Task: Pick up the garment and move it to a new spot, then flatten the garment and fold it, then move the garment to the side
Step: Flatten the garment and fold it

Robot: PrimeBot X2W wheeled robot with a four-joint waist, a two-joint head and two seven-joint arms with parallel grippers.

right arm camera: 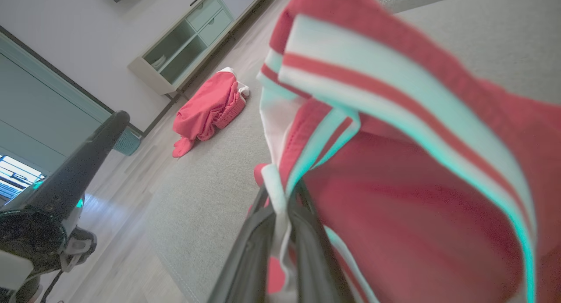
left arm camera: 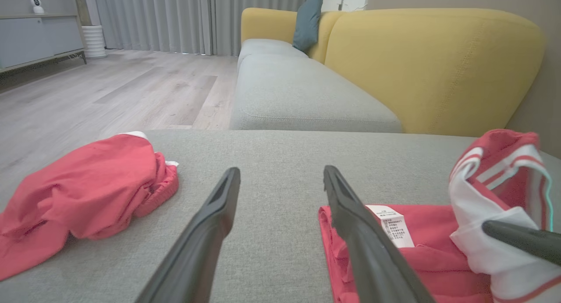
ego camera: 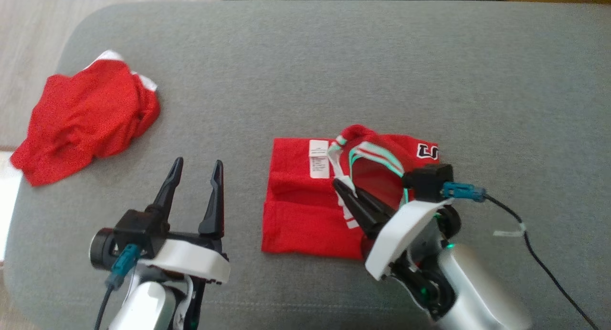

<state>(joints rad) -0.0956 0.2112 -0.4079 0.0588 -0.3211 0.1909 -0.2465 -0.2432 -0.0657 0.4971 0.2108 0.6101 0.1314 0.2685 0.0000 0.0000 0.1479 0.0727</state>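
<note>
Right gripper [ego camera: 341, 186] clenched on striped hem of red garment [ego camera: 296, 210], frame centre, hem lifted — left gripper [ego camera: 198, 163] spread, empty, lower left.

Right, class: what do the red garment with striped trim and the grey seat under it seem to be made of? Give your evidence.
Red garment: soft knit fabric, probably cotton or polyester jersey; matte, creases and drapes limply. Grey seat: woven upholstery cloth over padding, apparently; flecked matte weave, stitched seam.

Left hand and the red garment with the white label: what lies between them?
Nothing but bare grey cushion, as the head view shows; the left hand stands open beside the garment.
</note>
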